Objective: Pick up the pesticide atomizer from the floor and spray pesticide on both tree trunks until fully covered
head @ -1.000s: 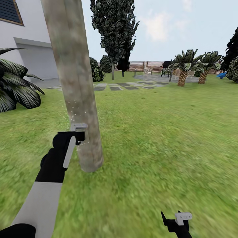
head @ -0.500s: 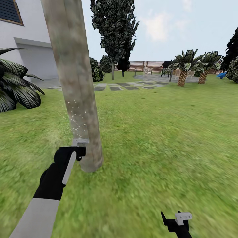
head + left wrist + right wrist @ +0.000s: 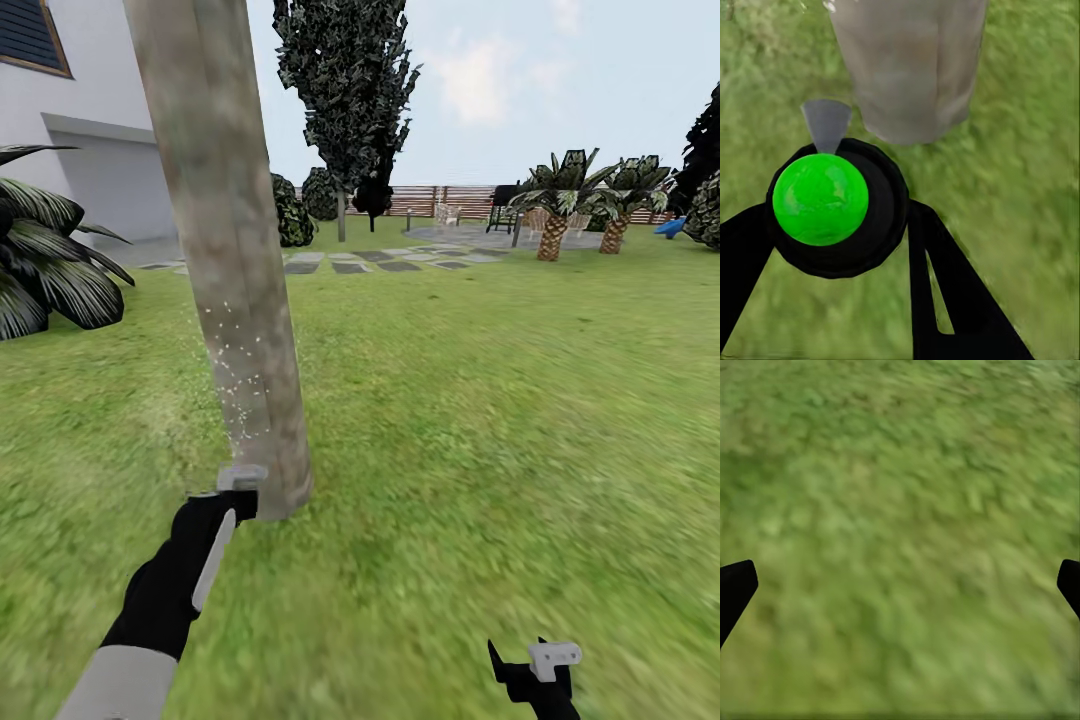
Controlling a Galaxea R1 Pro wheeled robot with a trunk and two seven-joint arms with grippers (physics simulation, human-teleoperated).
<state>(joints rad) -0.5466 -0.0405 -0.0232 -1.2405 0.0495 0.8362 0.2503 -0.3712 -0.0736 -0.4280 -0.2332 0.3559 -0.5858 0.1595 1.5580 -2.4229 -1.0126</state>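
Your left tool [image 3: 840, 247] grips the black pesticide atomizer with the bright green round cap [image 3: 820, 199], its fingers closed around the bottle, low beside the foot of the pale grey-brown tree trunk [image 3: 225, 250]. White spray droplets [image 3: 235, 370] fleck the bark above the nozzle. Keep the nozzle aimed squarely at the trunk and near it, and sweep slowly so no band goes unsprayed. Your right tool [image 3: 535, 675] hangs open and empty over the green grass [image 3: 900, 510].
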